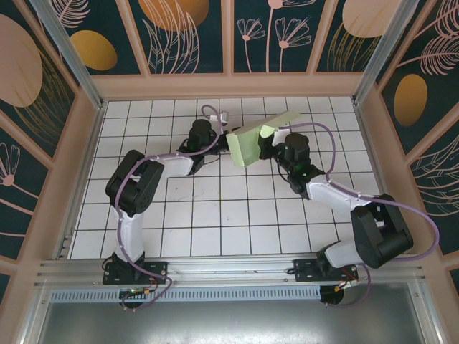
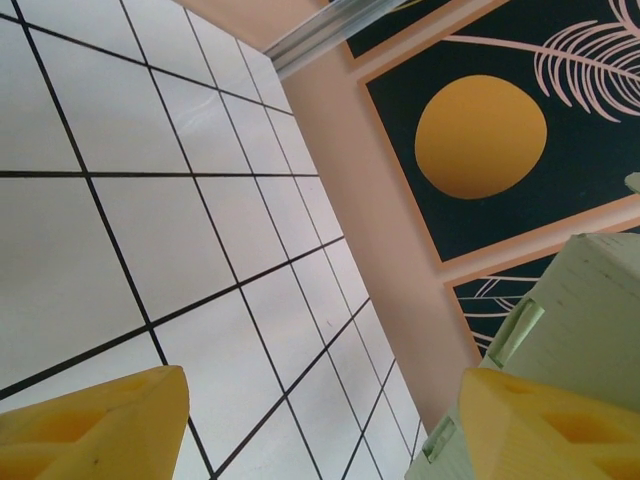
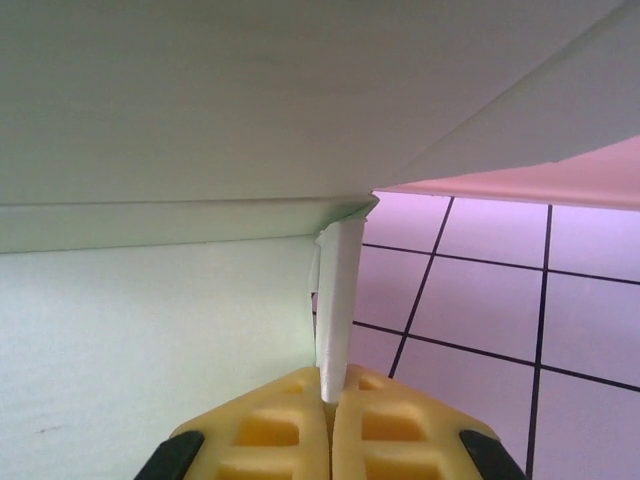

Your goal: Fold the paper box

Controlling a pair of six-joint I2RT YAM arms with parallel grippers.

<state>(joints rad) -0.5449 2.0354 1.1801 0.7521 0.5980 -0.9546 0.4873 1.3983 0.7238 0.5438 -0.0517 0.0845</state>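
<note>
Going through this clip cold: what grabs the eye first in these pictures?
The pale green paper box stands out, raised and tilted over the far middle of the white tiled table, between the two arms. The right gripper is shut on a thin flap of it, while the left gripper hangs open with the box beside one finger. Dark floral wall panels frame the scene.

White tiled floor (image 1: pixel 215 215); dark wall panels (image 1: pixel 287 36) with pink leaves, orange discs; near edge, rail (image 1: pixel 229 266), perhaps aluminium.

no legible text — no labels, no numbers
</note>
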